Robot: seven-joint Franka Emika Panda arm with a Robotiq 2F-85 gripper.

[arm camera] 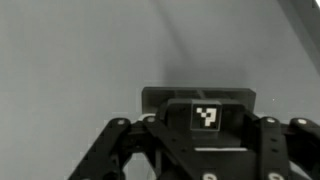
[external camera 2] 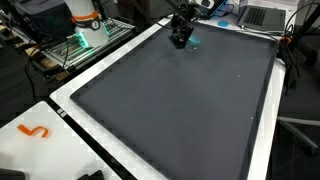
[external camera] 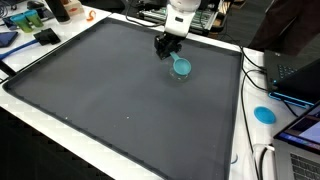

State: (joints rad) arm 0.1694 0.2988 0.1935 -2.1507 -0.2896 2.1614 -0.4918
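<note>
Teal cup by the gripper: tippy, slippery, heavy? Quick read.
The teal cup looks small and plastic: probably light and stiff. Round body, so likely to roll if tipped. The dark mat under it may limit sliding when pushed.

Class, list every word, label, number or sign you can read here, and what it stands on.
No readable words or numbers in any view.
Black-and-white square code marker, wrist view, on a dark plate at the tool: a pattern, not letters.
Laptop screen: too small to read.
</note>
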